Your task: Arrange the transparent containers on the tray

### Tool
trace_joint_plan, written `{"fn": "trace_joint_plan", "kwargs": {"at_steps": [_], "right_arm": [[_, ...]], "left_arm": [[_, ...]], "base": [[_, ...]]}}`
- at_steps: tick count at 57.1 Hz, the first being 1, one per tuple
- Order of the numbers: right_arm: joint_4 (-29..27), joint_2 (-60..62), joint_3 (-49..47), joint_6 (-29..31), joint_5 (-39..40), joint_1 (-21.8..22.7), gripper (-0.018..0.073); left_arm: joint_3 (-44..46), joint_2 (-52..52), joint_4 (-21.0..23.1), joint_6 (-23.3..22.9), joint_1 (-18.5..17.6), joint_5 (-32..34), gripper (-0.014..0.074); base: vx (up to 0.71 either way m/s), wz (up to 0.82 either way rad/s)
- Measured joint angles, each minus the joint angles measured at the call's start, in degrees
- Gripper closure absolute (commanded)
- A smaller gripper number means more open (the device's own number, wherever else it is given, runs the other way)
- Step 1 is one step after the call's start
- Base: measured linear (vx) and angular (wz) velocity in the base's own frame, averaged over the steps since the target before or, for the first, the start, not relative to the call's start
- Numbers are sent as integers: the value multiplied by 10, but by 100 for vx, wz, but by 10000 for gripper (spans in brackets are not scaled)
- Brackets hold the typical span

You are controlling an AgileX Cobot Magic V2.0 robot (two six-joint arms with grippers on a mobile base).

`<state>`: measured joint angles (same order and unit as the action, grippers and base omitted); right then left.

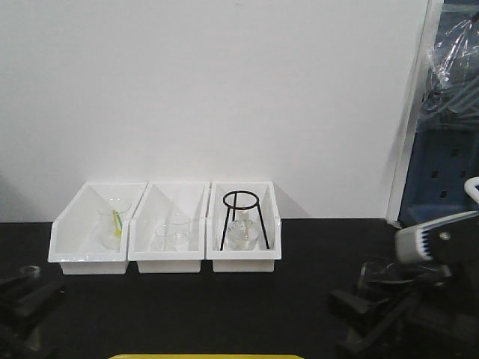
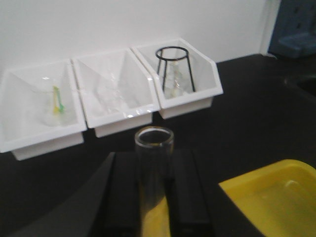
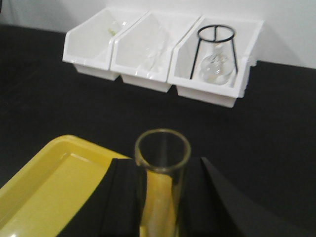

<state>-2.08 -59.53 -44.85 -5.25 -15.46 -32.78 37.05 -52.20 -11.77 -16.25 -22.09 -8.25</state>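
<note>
Each gripper holds one transparent container, a slim clear glass tube. In the left wrist view my left gripper point(image 2: 154, 159) is shut on a tube point(image 2: 154, 182) whose open rim points toward the bins. The yellow tray point(image 2: 276, 197) lies below and to its right. In the right wrist view my right gripper point(image 3: 162, 167) is shut on a second tube point(image 3: 161, 197), with the tray point(image 3: 49, 192) below and to its left. In the front view the left gripper point(image 1: 22, 295) sits low at the left and the right gripper point(image 1: 374, 299) low at the right. Only the tray's far edge point(image 1: 206, 357) shows there.
Three white bins stand side by side against the back wall on the black table. The left bin point(image 1: 71, 239) holds a beaker with a yellow-green item, the middle bin point(image 1: 142, 239) holds clear beakers, and the right bin point(image 1: 271, 239) holds a black tripod stand point(image 1: 241, 217) over a flask.
</note>
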Motion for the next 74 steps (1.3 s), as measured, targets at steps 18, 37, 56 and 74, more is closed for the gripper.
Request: {"fn": "trace_joint_plan", "kwargs": {"at_steps": [18, 37, 56, 74], "right_arm": [[-87, -203, -13, -11, 53, -51, 566], [-115, -316, -17, -12, 73, -51, 522], [-117, -374, -18, -13, 77, -51, 295], [-118, -378, -18, -13, 77, -51, 59]], "left_arm": [[46, -220, 148, 0, -90, -50, 437], [46, -345, 162, -7, -90, -59, 407], [50, -397, 163, -53, -90, -33, 239], [50, -398, 163, -54, -90, -17, 114]], "base": [[0, 0], [0, 0], [0, 0], [0, 0]]}}
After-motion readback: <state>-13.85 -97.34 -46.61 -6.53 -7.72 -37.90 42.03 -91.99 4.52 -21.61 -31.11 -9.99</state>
